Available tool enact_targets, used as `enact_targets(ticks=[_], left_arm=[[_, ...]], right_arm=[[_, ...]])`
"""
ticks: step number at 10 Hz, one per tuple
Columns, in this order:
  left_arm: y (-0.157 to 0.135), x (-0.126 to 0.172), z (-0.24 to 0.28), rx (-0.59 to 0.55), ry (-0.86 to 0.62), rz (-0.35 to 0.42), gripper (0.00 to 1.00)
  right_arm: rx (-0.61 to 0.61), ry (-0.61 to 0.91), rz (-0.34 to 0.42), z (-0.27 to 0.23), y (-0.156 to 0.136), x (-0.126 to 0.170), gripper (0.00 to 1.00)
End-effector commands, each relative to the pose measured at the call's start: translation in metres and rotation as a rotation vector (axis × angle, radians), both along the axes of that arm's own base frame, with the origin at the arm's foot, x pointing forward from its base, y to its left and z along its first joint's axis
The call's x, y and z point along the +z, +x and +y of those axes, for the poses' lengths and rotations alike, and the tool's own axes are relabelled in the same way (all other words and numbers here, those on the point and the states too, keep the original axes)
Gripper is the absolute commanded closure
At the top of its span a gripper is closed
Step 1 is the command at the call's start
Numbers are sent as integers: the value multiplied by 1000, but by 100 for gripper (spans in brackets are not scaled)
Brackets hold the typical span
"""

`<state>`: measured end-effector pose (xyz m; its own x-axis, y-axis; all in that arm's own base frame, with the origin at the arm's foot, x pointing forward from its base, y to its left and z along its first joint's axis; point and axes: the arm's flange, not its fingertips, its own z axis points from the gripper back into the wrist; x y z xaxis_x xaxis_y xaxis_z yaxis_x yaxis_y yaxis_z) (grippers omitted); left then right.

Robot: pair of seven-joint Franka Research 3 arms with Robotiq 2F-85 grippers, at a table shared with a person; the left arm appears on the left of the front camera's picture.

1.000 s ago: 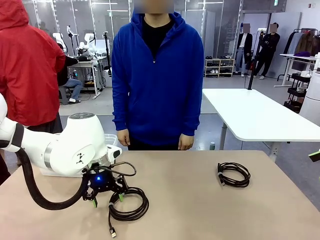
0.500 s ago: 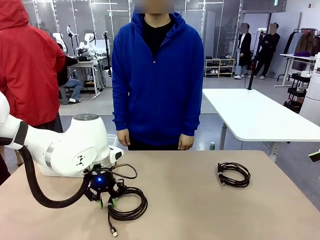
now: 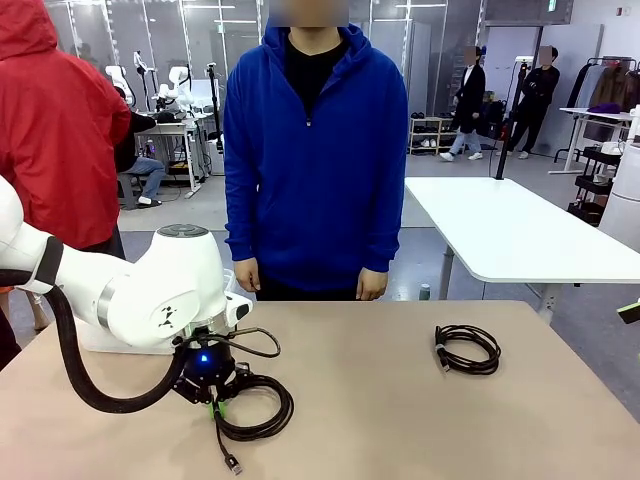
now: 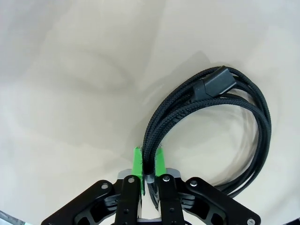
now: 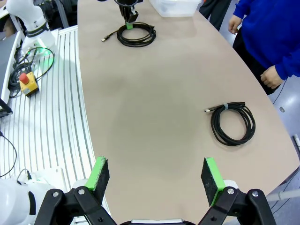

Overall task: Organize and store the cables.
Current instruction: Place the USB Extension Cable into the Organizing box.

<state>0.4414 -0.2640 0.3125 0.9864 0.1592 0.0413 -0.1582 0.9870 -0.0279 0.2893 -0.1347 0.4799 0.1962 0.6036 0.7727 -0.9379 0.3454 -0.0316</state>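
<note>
Left wrist view: we see the left gripper (image 4: pixel 148 157) with its green pads (image 4: pixel 136 161) pinched together on a bundle of strands of the gripped cable (image 4: pixel 164 112). The rest of that coil lies on the table (image 4: pixel 70 93).
Left arm pose: from the front we see the left arm (image 3: pixel 150 295) come in from picture left, its bulky wrist low over the near-left table (image 3: pixel 380 420). The left gripper (image 3: pixel 215 405) points down, with its fingertips at table level.
Gripped cable: black coil at near left (image 3: pixel 256 434), clamped at its left edge. The loose plug end (image 3: pixel 232 464) trails toward the near edge.
Right wrist view: the right gripper (image 5: pixel 157 173) sits high above the table (image 5: pixel 154 93), fingers spread wide and nothing between them.
Second cable: a black coil (image 3: pixel 441 352) lies flat on the right half, well apart from both grippers. We also see it from the right wrist (image 5: pixel 225 108), with a small plug sticking out.
Far from right wrist: the gripped cable (image 5: pixel 136 44) is at the table's far end under the left gripper (image 5: pixel 129 23), with a clear bin (image 5: pixel 173 5) just beyond.
Person: in a blue hoodie (image 3: pixel 315 150), standing at the far edge, both hands down at the sides and clear of the table.
</note>
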Motion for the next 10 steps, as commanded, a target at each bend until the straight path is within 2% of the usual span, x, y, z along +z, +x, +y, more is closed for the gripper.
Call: enact_targets(ticks=[1,4,5,6,7,8,10], left_arm=[[0,19,-5,29,7,13,100],[-6,91,5,-179,-28,-3,100],[-8,109,8,-232,-14,-29,100],[-9,120,10,-237,-14,-71,100],[-11,124,7,-270,-7,-76,100],[-10,112,2,-209,-8,-65,100],[-10,112,2,-209,-8,-65,100]], right_arm=[[-2,10,-3,1,2,0,0],[-2,10,-3,1,2,0,0],[-2,10,-3,1,2,0,0],[-2,10,-3,1,2,0,0],[-2,10,-3,1,2,0,0],[-2,10,-3,1,2,0,0],[-2,10,-3,1,2,0,0]])
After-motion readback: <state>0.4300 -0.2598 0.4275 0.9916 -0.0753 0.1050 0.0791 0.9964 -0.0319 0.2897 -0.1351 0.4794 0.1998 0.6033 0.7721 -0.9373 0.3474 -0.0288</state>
